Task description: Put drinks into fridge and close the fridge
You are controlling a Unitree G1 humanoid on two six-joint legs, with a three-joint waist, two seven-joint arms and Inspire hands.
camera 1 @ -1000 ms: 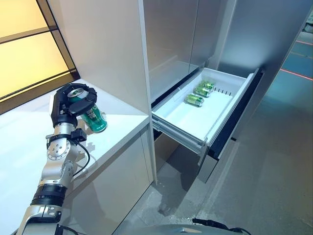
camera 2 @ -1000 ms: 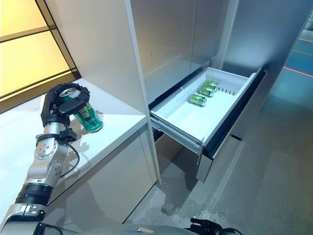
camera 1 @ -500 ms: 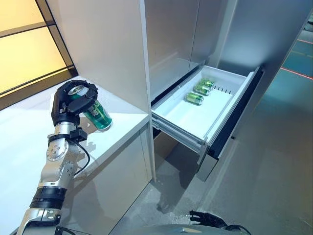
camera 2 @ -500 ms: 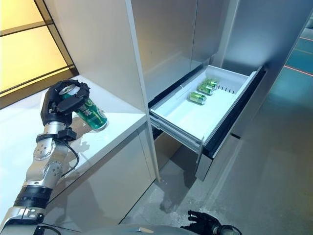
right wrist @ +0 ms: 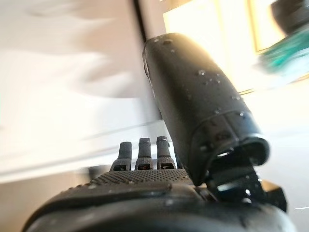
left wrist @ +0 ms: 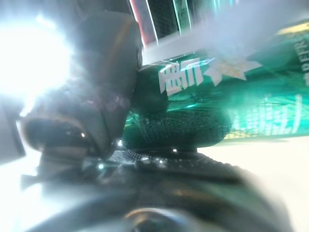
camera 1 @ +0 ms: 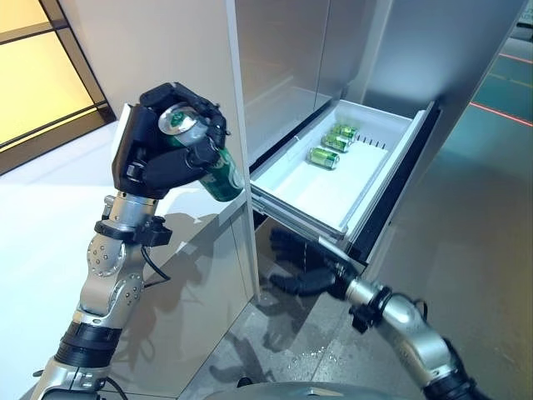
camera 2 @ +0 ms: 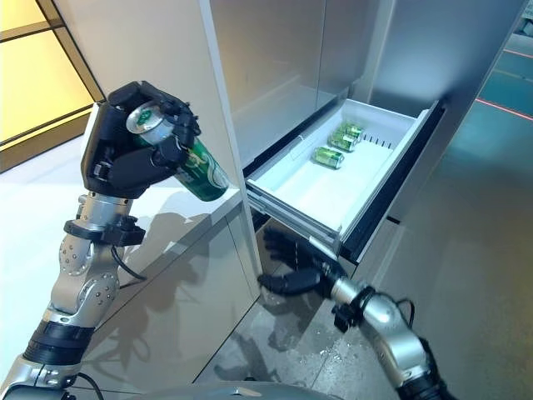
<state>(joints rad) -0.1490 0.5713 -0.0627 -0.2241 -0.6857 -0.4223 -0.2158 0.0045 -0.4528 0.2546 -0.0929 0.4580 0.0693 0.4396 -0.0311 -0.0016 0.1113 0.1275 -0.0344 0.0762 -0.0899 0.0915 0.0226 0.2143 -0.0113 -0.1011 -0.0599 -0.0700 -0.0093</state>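
Observation:
My left hand (camera 1: 158,158) is shut on a green can (camera 1: 208,163) and holds it tilted in the air above the white counter's front corner; the can also shows in the left wrist view (left wrist: 231,101). The fridge's white drawer (camera 1: 333,187) stands pulled open to the right, with green cans (camera 1: 331,147) lying at its far end. My right hand (camera 1: 293,265) is open with straight fingers, low in front of the drawer's near corner, below its rim; its fingers show in the right wrist view (right wrist: 145,152).
The white counter (camera 1: 50,208) lies at the left, with a tall white cabinet wall (camera 1: 166,50) behind it. The fridge's steel door (camera 1: 275,58) rises above the drawer. A grey floor (camera 1: 466,250) spreads at the right.
My left hand has lifted the green can off the counter and carried it up and toward the drawer. My right hand has risen from the bottom edge to the drawer's near corner.

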